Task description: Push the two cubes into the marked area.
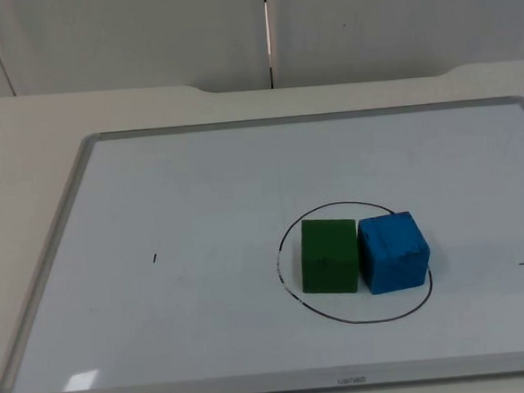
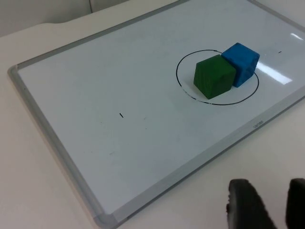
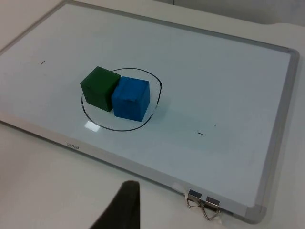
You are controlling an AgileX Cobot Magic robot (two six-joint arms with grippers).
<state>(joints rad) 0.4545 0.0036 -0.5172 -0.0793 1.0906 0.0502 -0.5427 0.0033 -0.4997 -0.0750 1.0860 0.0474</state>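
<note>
green cube (image 1: 329, 256), blue cube (image 1: 394, 252) touching, inside drawn circle (image 1: 287, 231)

Whiteboard (image 1: 200, 210): smooth glossy white surface, light glare patches, thin matt grey metal-look frame (image 1: 46, 265) with rounded plastic-look corners. Green cube (image 1: 329, 256): matt, fairly even paint-like coat. Blue cube (image 1: 394, 252): matt, rougher, mottled, scuffed-looking faces. Circle (image 1: 287, 235): thin black marker line, partly worn at one side. Counter (image 1: 24, 132): matt off-white, smooth. Two shiny metal binder clips (image 3: 204, 204) on the board edge. Left claw (image 2: 267, 205) fingertips: matt black, plastic- or rubber-like.
</note>
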